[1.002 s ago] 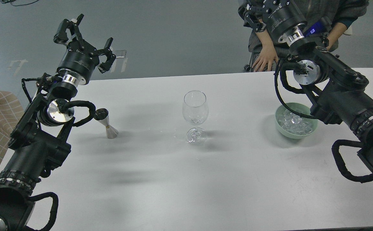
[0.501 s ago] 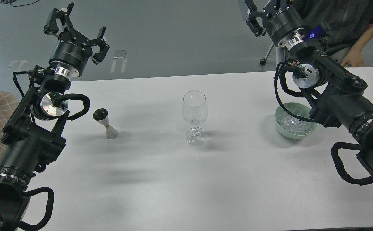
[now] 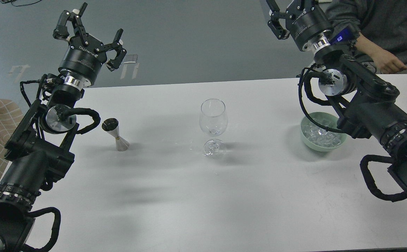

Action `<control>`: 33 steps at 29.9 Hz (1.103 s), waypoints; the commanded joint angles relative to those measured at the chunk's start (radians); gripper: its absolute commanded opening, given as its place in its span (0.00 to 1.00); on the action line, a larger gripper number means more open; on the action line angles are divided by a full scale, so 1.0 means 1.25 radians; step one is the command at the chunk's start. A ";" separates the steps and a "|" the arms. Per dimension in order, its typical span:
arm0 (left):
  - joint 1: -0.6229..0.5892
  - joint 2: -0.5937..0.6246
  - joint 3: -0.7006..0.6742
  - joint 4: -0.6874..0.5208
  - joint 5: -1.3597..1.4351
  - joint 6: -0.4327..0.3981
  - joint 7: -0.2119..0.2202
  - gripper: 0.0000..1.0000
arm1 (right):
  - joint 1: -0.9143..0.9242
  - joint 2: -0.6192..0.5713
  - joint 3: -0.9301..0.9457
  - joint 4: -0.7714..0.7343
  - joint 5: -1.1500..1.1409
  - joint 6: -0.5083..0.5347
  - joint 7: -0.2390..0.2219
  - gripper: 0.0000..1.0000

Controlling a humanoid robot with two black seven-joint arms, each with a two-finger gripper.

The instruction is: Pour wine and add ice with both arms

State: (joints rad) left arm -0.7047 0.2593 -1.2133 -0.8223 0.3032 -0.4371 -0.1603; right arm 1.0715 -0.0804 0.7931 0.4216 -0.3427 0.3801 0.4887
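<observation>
Fingers of the black left claw gripper [image 3: 90, 30] spread wide, holding nothing. Right claw gripper [image 3: 287, 10] is cut off; cannot tell. Clear ice cubes [image 3: 321, 136] fill the green bowl [image 3: 307, 139] near the white table [image 3: 203, 196] edge.

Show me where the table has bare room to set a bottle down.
The widest bare patch is the near half of the table, in front of the wine glass. The gaps between jigger and glass, and glass and ice bowl, are also bare. It is crowded around the bowl, under the right arm.
</observation>
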 commanded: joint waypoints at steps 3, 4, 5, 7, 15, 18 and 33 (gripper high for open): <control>-0.001 0.006 -0.006 -0.009 0.000 0.006 0.004 0.98 | 0.009 0.002 -0.004 -0.001 -0.002 -0.001 0.000 1.00; 0.000 0.007 -0.009 -0.017 0.000 0.006 0.003 0.98 | 0.008 0.007 -0.005 -0.001 -0.002 -0.002 0.000 1.00; 0.000 0.007 -0.009 -0.024 0.000 0.009 0.003 0.98 | 0.008 0.010 -0.007 -0.001 -0.003 -0.001 0.000 1.00; 0.005 0.011 -0.009 -0.040 0.000 0.007 0.003 0.98 | 0.008 0.019 -0.007 -0.001 -0.002 -0.001 0.000 1.00; 0.013 0.015 -0.010 -0.048 -0.003 0.006 0.026 0.98 | 0.007 0.020 -0.007 -0.002 -0.003 -0.001 0.000 1.00; 0.014 0.015 -0.010 -0.055 -0.004 0.013 0.035 0.98 | 0.004 0.019 -0.007 -0.002 -0.003 -0.002 0.000 1.00; 0.032 0.022 -0.011 -0.105 -0.004 0.085 0.034 0.98 | 0.008 0.020 -0.011 -0.003 -0.004 -0.002 0.000 1.00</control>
State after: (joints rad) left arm -0.6693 0.2806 -1.2272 -0.9342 0.2978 -0.3498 -0.1154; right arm 1.0825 -0.0555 0.7795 0.4172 -0.3483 0.3774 0.4887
